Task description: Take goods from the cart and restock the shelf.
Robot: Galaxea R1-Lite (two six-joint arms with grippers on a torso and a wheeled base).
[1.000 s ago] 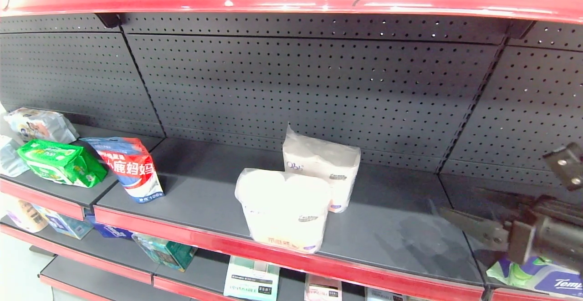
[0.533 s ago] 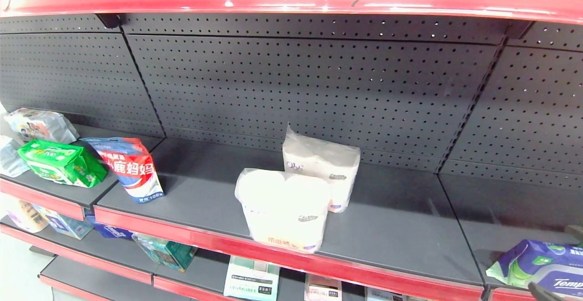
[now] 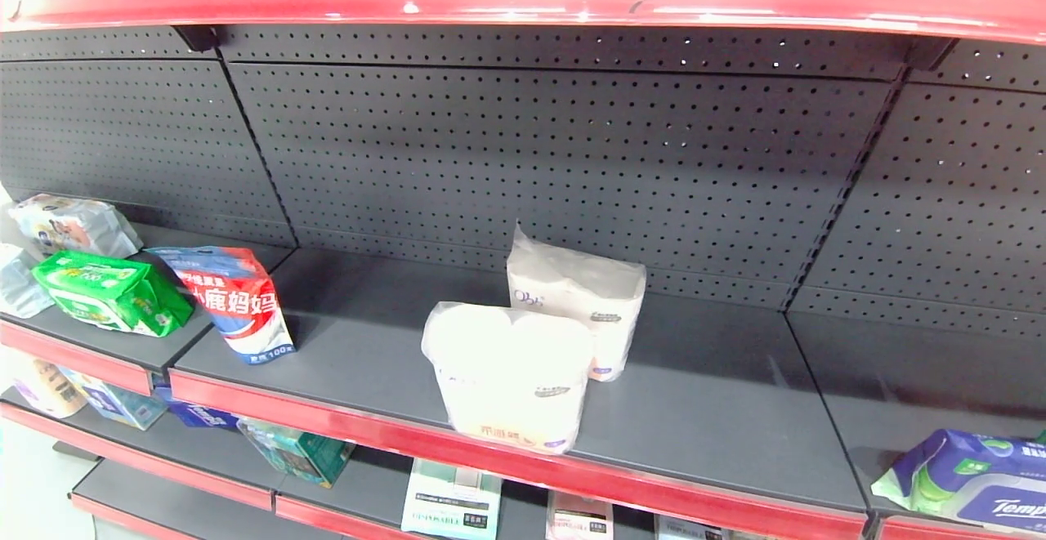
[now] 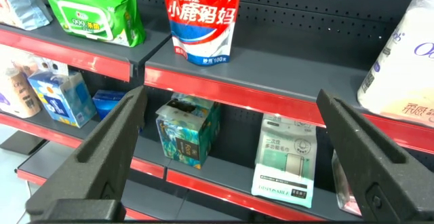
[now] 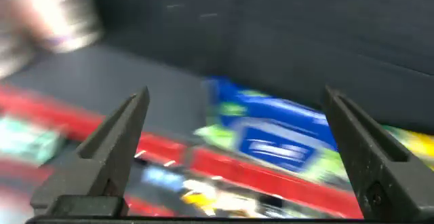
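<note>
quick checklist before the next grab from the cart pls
1. Right gripper open and empty: ok.
2. Left gripper open and empty: ok.
3. Blue pack lying on the shelf, behind the front lip: ok.
4. Bare shelf space between the white packs and the blue pack: ok.
5. Cart within reach: cannot tell.

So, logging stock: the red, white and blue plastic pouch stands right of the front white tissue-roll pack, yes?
No. The head view shows the red, white and blue plastic pouch standing left of the front white tissue-roll pack.
</note>
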